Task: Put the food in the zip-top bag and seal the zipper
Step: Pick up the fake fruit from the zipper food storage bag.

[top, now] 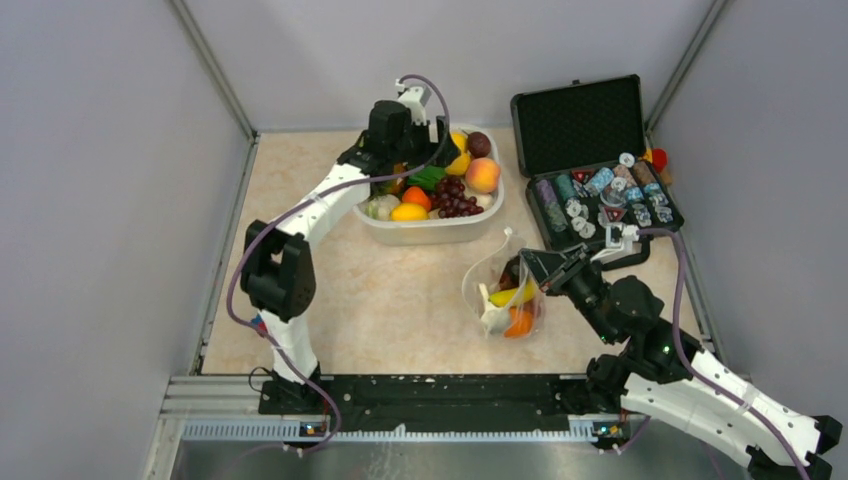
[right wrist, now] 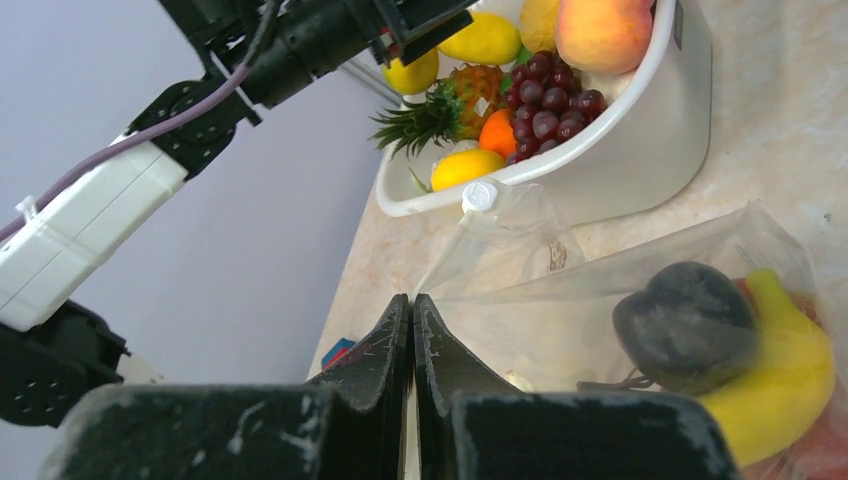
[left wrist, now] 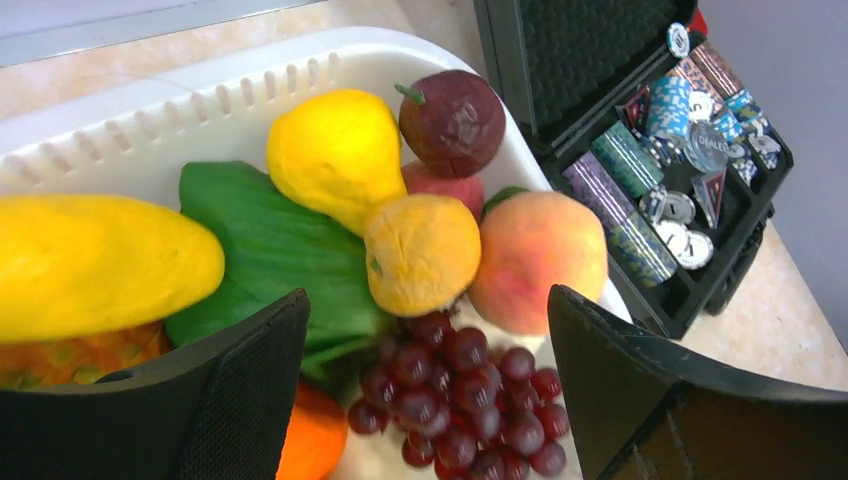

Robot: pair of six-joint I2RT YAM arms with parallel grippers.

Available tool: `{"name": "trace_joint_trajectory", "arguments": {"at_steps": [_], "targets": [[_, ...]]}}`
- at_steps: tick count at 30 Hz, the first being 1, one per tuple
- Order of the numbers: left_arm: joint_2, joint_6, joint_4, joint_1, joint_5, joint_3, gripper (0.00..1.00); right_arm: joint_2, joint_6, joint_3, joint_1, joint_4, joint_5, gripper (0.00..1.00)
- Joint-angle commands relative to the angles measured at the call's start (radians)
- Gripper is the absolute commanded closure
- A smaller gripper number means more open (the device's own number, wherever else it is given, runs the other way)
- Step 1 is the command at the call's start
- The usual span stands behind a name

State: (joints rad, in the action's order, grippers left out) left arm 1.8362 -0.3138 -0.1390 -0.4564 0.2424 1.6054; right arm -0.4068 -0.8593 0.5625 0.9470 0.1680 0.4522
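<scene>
One bag [top: 487,272] at 4 o'clock, clamped in right jaws; left jaws wide above grapes [left wrist: 470,400] in tub [top: 420,236], 12 o'clock.

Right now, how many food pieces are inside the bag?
3 visible in the bag: a banana, a dark fruit resting against it, an orange piece beside the banana. A pale lump beside them may be a fourth; more could be hidden.
</scene>
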Motion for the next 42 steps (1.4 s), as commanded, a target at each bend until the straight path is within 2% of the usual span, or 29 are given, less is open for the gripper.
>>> {"name": "trace_joint_trajectory", "arguments": {"at_steps": [1, 10, 14, 20, 23, 28, 32, 38, 42], "targets": [[0.097, -0.041, 0.027, 0.003, 0.059, 0.128, 0.13, 0.011, -0.019, 0.023, 0.006, -0.037, 0.017, 1.0], [0.196, -0.08, 0.026, -0.004, -0.029, 0.172, 0.13, 0.012, -0.048, 0.011, 0.006, -0.029, 0.024, 1.0], [0.251, -0.085, 0.012, -0.015, -0.035, 0.214, 0.2, 0.011, -0.05, 0.015, 0.006, -0.029, 0.024, 1.0], [0.283, -0.055, -0.003, -0.049, -0.046, 0.211, 0.21, 0.009, -0.056, 0.026, 0.007, -0.005, 0.024, 1.0], [0.265, -0.073, 0.026, -0.052, -0.046, 0.149, 0.23, 0.009, -0.062, 0.023, 0.006, -0.004, 0.023, 1.0], [0.219, -0.09, 0.073, -0.059, -0.072, 0.077, 0.45, 0.006, -0.065, 0.017, 0.006, -0.015, 0.015, 1.0], [0.168, -0.083, 0.103, -0.059, -0.085, 0.046, 0.52, 0.002, -0.071, 0.015, 0.006, -0.019, 0.014, 1.0], [0.047, -0.051, 0.171, -0.057, -0.13, -0.036, 0.52, -0.008, -0.079, 0.012, 0.006, -0.017, 0.001, 1.0], [-0.017, -0.012, 0.156, -0.056, -0.176, -0.07, 0.51, -0.01, -0.091, 0.0, 0.006, -0.026, -0.004, 1.0]]}}
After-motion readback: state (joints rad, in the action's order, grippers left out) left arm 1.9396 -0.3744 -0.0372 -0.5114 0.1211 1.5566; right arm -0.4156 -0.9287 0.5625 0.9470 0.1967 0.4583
